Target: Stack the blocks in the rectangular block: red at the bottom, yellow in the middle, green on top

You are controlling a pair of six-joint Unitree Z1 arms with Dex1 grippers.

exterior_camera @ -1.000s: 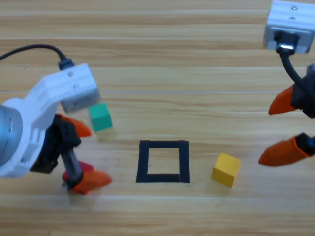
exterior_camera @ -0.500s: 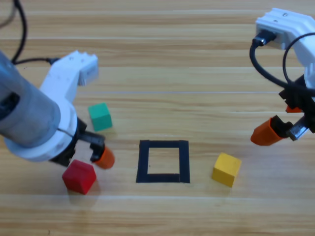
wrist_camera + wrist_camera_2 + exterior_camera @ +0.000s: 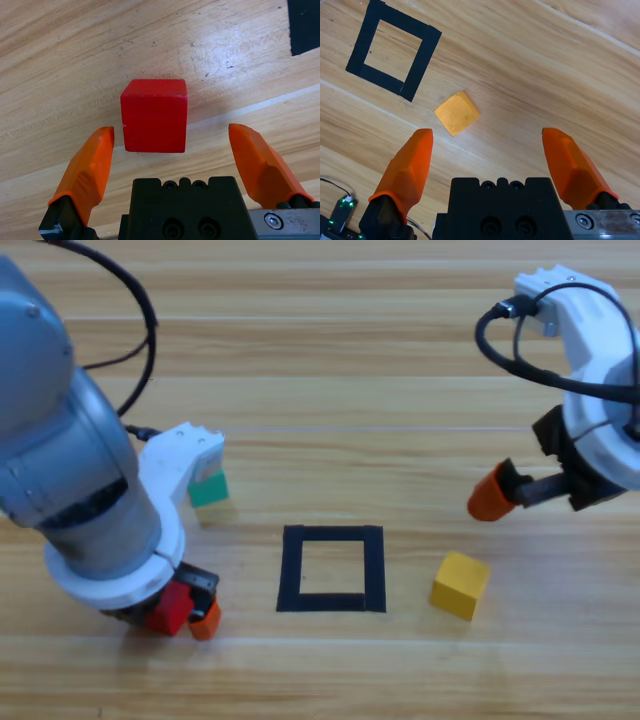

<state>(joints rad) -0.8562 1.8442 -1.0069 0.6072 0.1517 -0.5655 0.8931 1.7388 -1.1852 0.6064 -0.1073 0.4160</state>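
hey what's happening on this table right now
The left gripper is low over the red cube, jaws open on either side of it, not yet closed. The right gripper hangs open above the yellow cube. The green cube sits apart, and the black tape rectangle is empty.

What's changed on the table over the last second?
The left pincer came down around the red cube, jaws open on either side, nothing gripped yet. The right pincer swung in above the yellow cube. The green cube and taped rectangle stayed put.
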